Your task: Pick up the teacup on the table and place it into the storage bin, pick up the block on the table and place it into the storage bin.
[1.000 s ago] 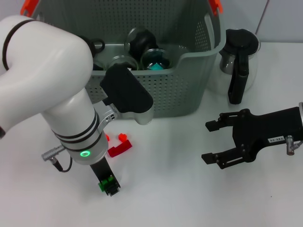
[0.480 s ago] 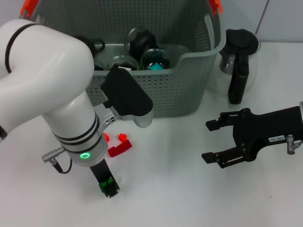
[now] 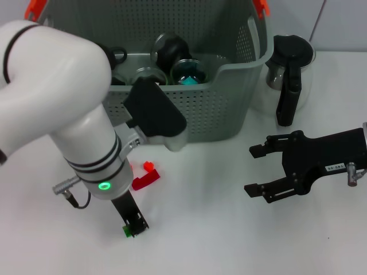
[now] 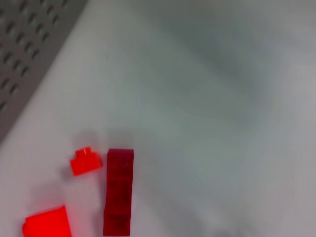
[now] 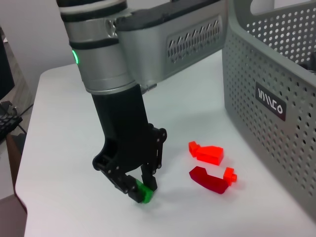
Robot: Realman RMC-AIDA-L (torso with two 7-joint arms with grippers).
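The left pincer (image 3: 133,226) is down at the surface (image 3: 206,229), its fingers closed around a small green block (image 5: 144,194) that sits at or just off the surface; the right wrist view shows the block pinched between the fingertips (image 5: 129,185). Near it, toward the bin (image 3: 226,109), lie red pieces: a dark red bar (image 4: 118,191), a small bright red stud piece (image 4: 86,161) just beside the bar's end, and a larger bright red piece (image 4: 45,222) a little apart. In the head view only 2 of these show past the left arm (image 3: 63,109).

The bin, grey and perforated with orange clips (image 3: 261,7), stands at the back of the surface, with a black label (image 5: 270,101) on its wall. Inside it are several dark and glass items, among them a glass cup with teal contents (image 3: 187,71); which is the teacup, I cannot tell.

The right pincer (image 3: 258,171) hovers over the surface well right of the blocks, fingers spread wide and holding nothing. A black-handled glass jug (image 3: 289,74) stands just right of the bin.
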